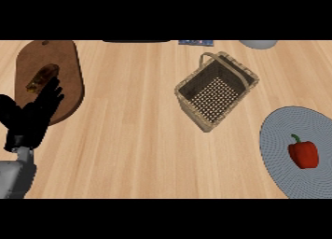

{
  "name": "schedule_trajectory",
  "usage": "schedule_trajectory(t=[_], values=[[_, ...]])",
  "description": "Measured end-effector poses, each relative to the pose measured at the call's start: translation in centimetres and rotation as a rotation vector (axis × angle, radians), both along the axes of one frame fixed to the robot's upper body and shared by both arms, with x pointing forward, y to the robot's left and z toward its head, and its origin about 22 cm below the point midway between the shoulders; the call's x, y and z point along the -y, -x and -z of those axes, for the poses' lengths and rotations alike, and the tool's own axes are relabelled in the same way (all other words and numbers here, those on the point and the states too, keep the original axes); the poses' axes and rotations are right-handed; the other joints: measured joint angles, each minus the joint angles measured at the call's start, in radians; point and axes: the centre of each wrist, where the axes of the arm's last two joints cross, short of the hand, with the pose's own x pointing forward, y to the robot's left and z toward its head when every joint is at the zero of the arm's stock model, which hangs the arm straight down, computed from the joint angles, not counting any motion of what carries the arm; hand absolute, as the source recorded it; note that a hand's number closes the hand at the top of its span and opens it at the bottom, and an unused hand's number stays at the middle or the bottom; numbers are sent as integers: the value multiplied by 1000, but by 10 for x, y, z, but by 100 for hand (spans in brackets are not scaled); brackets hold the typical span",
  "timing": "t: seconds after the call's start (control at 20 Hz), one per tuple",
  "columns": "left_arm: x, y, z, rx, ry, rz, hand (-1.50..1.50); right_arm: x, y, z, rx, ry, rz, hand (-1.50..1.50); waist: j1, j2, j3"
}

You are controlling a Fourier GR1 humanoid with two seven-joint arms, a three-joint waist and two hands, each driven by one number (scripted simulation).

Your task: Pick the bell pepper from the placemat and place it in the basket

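Head view, single frame.

Worktop (127, 158): light wood, grain running near to far.

Bell pepper (304, 153): red, green stem pointing toward the far edge. It lies on the placemat (279, 135), a round grey-blue mat at the worktop's right edge, partly cut off by the view. The pepper sits near the mat's centre, untouched.

Basket (216, 91): woven wicker, rectangular, set at an angle, perforated floor visible, nothing inside. It stands near the middle of the worktop toward the far edge, just beside the placemat's upper left rim but apart from it.

Left hand (30, 114): black, fingers spread and straight, pointing up, holding nothing. It shows near the left edge on its grey forearm and overlaps the lower part of a brown wooden cutting board (65, 65). A small brownish item (42, 77) lies on the board; its kind cannot be told.

Right hand: not visible.
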Motion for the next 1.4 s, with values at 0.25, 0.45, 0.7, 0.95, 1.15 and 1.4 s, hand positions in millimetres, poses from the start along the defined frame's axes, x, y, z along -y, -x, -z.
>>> schedule_trajectory(t=[0.25,0.45,0.7,0.95,1.15,1.4], values=[[-4,0,-1,1,-7,2,0,-10,-8,50,11,-94,-7,-150,5,1,0],[-7,-3,4,1,-7,1,0,-21,-20,76,-9,-84,-3,-150,5,1,-1],[-8,-2,4,-6,3,7,0,-27,-28,101,-58,-19,-7,-150,6,1,-1],[-7,4,1,2,0,0,0,-28,-29,117,-86,46,-17,-150,5,0,-1],[3,1,3,-3,0,2,0,-18,-30,125,-90,59,-22,-150,3,0,-1],[-2,3,5,-6,1,2,0,-4,-38,120,-85,54,-10,-150,4,0,-1]])
